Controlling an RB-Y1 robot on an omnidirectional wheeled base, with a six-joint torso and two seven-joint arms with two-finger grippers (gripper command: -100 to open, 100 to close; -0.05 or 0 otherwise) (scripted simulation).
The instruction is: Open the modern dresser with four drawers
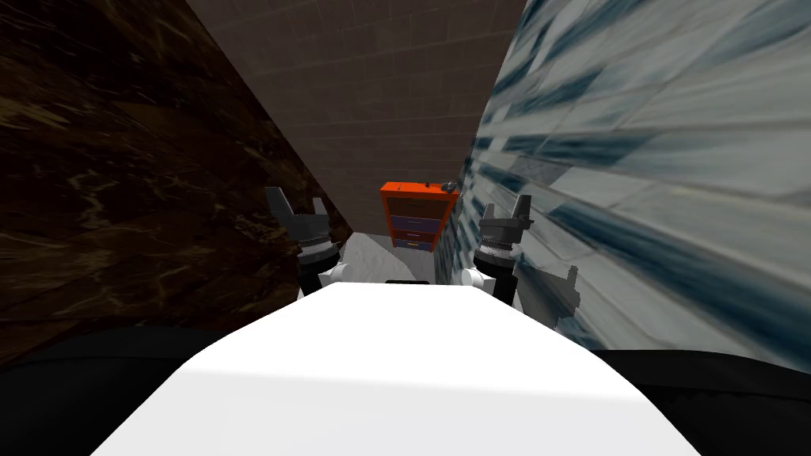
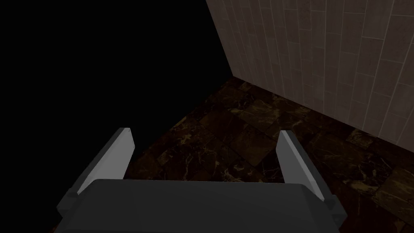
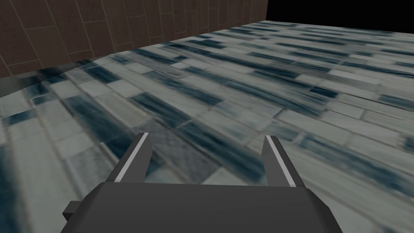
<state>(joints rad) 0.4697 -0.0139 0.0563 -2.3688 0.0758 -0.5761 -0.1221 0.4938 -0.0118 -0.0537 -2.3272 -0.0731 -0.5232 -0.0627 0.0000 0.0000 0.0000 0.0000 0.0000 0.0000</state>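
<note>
Right gripper (image 3: 207, 140) spread wide, nothing between the blades. Both fingers (image 3: 135, 159) are light grey on the inner edge and dark on the flanks, rising from the dark gripper body (image 3: 194, 208). A small dark stub (image 3: 70, 210) sticks out of the body's side, below one finger. Past the fingertips is a tiled surface (image 3: 242, 81): pale grey bricks with dark blue streaks, courses running slantwise. Gap between it and the gripper can't be judged. One far edge of it meets a brown tiled wall (image 3: 81, 28) with thin grout lines. Beyond its other far edge is a black area (image 3: 343, 10).
</note>
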